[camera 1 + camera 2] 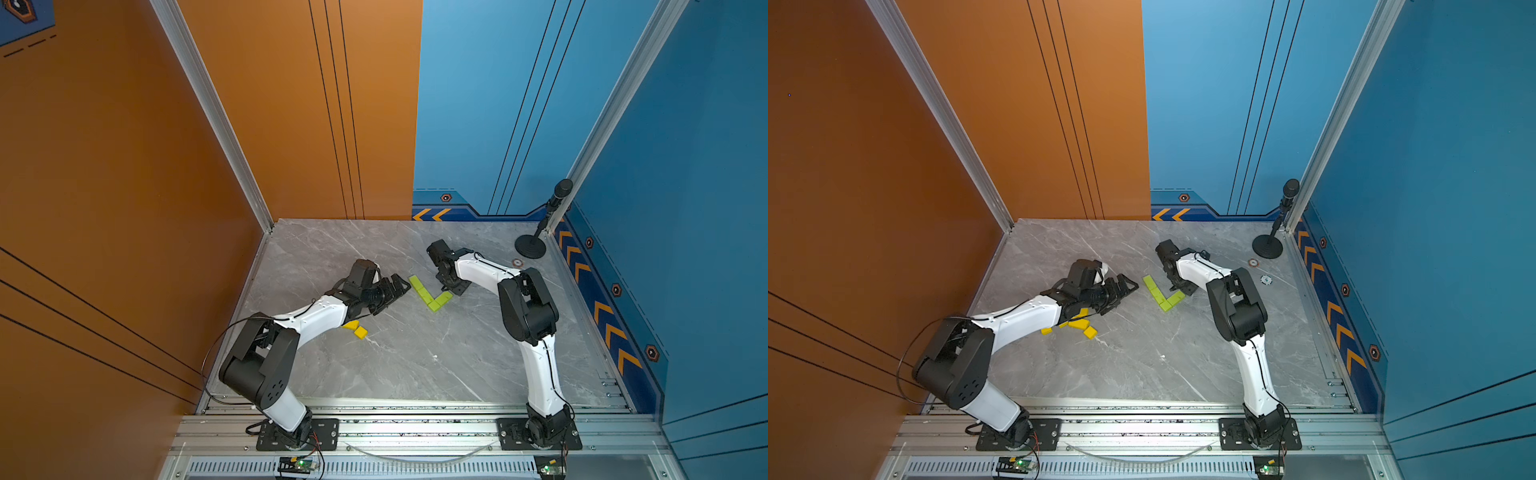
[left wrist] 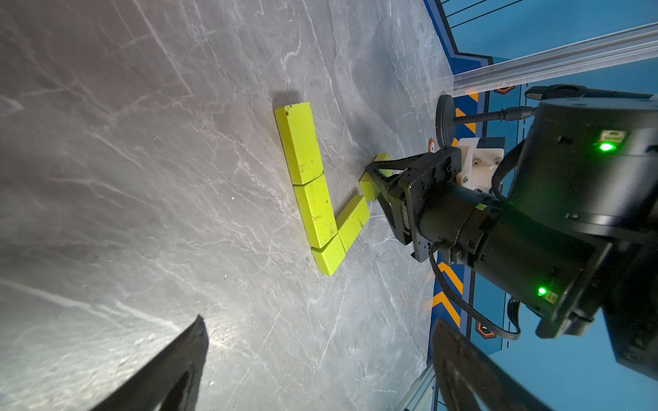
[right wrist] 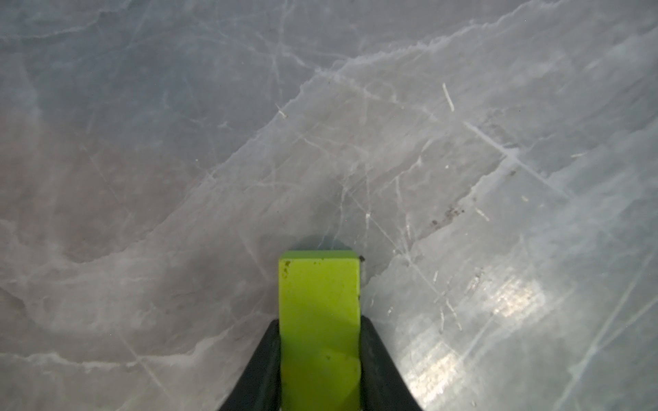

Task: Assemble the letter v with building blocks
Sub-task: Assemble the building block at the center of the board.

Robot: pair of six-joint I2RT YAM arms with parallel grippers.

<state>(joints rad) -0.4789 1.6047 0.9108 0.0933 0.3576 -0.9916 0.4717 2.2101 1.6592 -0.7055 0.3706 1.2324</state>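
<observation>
Lime block (image 3: 318, 291), clamped in right claw (image 3: 319, 325), sits at the shorter stroke of the V (image 1: 430, 297), mid-counter (image 1: 415, 365), apparently to lengthen it; left claw (image 1: 397, 291), jaws apart, stands clear; yellow blocks (image 1: 355, 328) lie spare toward the left edge.

Lime-green blocks (image 1: 422, 291), yellow blocks (image 1: 360, 331)
Grey bench (image 1: 415, 361) veined white; orange wall (image 1: 291, 124); blue wall (image 1: 685, 208) with orange chevrons (image 1: 604, 311).

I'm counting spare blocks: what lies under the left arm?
Yellow blocks lie on the table beneath the left arm, several peeking out; the arm covers the rest, so their count is hidden.
</observation>
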